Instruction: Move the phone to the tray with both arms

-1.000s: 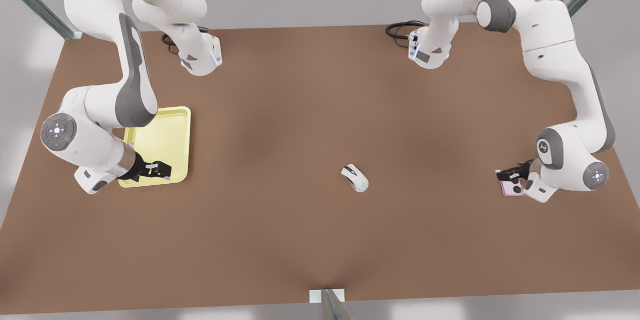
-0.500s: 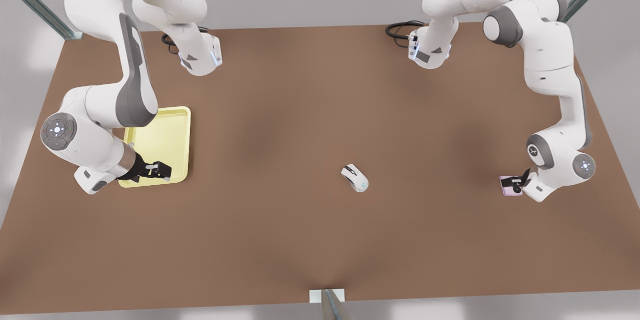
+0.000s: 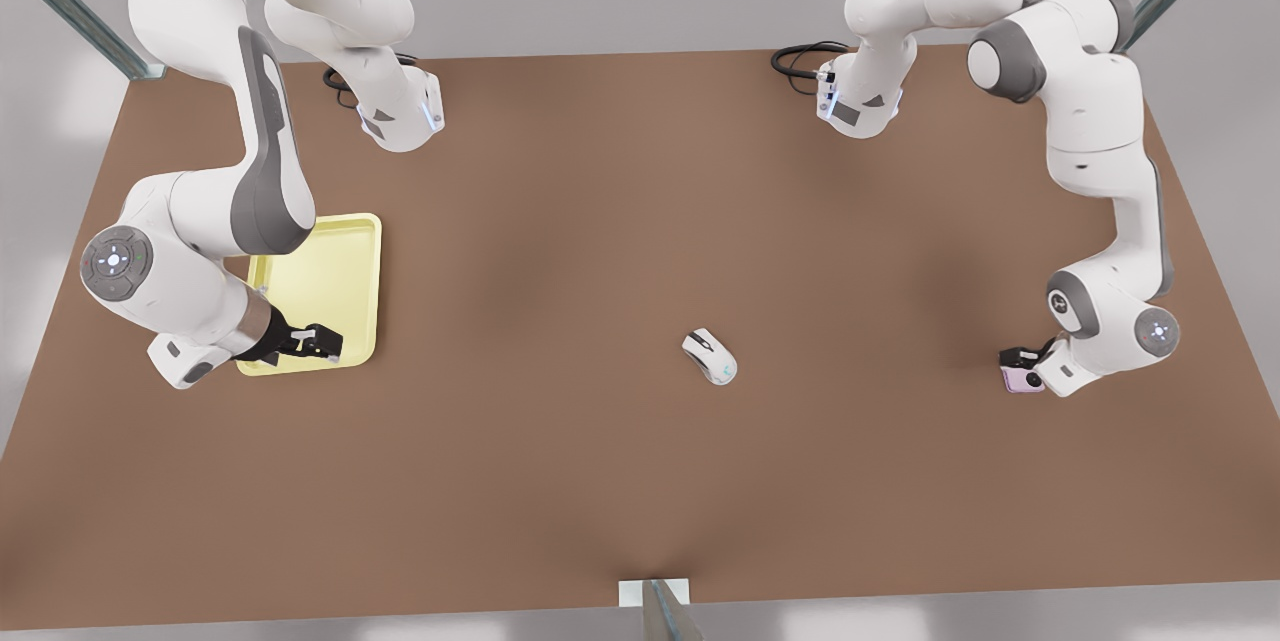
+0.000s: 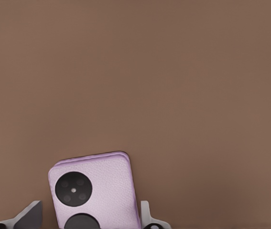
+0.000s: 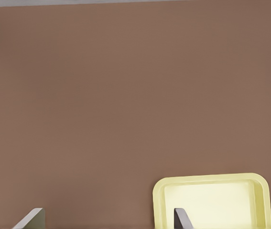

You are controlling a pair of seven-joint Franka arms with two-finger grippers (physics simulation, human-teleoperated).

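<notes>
The step in hand looks like the first pickup: the left pincer (image 4: 90, 220) is low over the pink phone (image 3: 1021, 379), fingers apart on either side of it, not clamped. The phone lies flat on the brown table (image 3: 640, 221) at the front view's right, well apart from the yellow tray (image 3: 330, 271). Next, closing should secure it. The right pincer (image 3: 318, 341) waits spread over the tray's corner.

Left claw (image 3: 1022, 358) low, open; right claw (image 3: 318, 341) open.

The front view looks steeply down over the whole table (image 3: 600, 221); both wrist views face it closely
</notes>
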